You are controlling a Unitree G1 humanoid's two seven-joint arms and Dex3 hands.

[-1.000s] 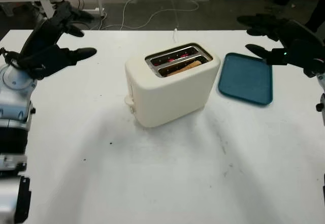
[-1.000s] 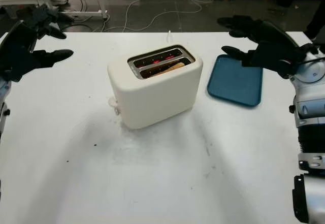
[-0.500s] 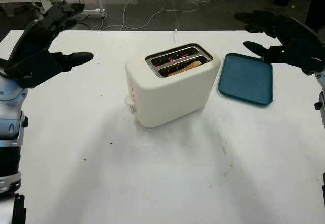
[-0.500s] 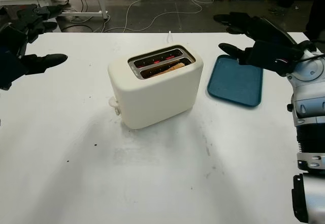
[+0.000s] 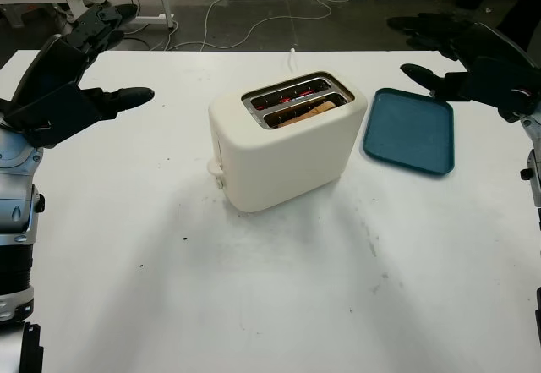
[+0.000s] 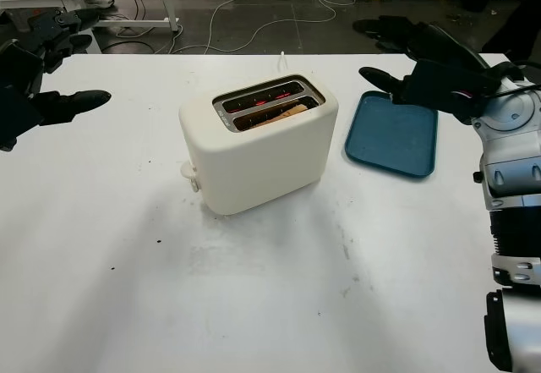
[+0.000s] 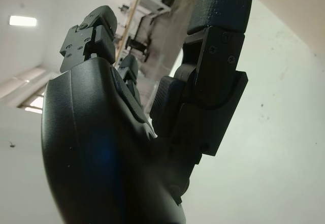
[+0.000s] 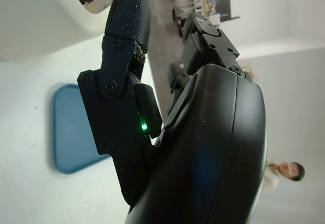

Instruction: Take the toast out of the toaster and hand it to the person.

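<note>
Toast (image 5: 306, 112) sits in matte cream toaster (image 5: 286, 149); each black robot hand, left (image 5: 63, 85) and right (image 5: 473, 64), open, empty.

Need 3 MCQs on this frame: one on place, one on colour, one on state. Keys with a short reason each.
1. Where is the tray relative to the toaster?
A. on the robot's right of it
B. on the robot's left of it
C. under it

2. What colour is the tray?
A. red
B. blue
C. yellow

3. What is the toast doing?
A. lying on the tray
B. held in the right hand
C. sitting in a toaster slot

Answers:
1 A: the tray lies beside the toaster on the side of the right hand.
2 B: its surface is blue.
3 C: the toast sits in the nearer slot; the right hand and left hand are open, raised above the table.
</note>
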